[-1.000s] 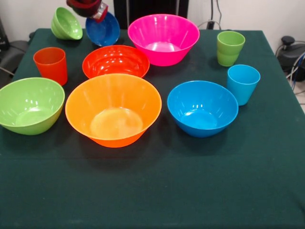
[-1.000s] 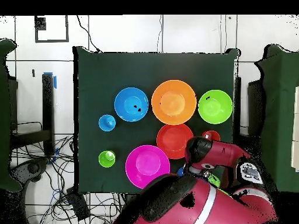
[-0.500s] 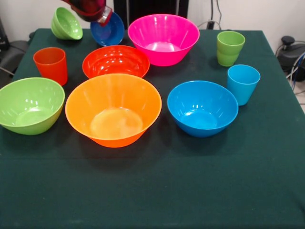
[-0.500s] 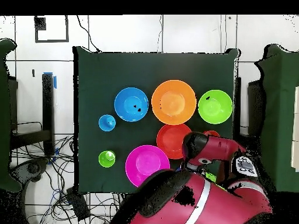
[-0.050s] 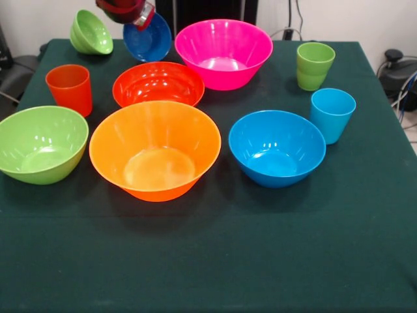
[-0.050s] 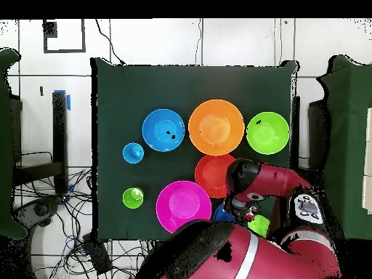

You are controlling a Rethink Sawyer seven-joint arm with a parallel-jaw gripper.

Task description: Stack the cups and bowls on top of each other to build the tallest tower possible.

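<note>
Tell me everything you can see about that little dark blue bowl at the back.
The dark blue bowl is small, round, glossy and looks like plastic. It is tilted, its empty inside facing the front camera. It sits near the table's far edge, between the small green bowl and the pink bowl, behind the red-orange bowl. The gripper is at its upper rim and grips the bowl. From overhead, only a sliver shows.

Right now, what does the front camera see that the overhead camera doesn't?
Only the front view shows the orange cup; overhead, the arm covers that spot. Only the overhead view shows the robot's big red body. Both show the pink bowl, the large orange bowl and the blue cup.
</note>
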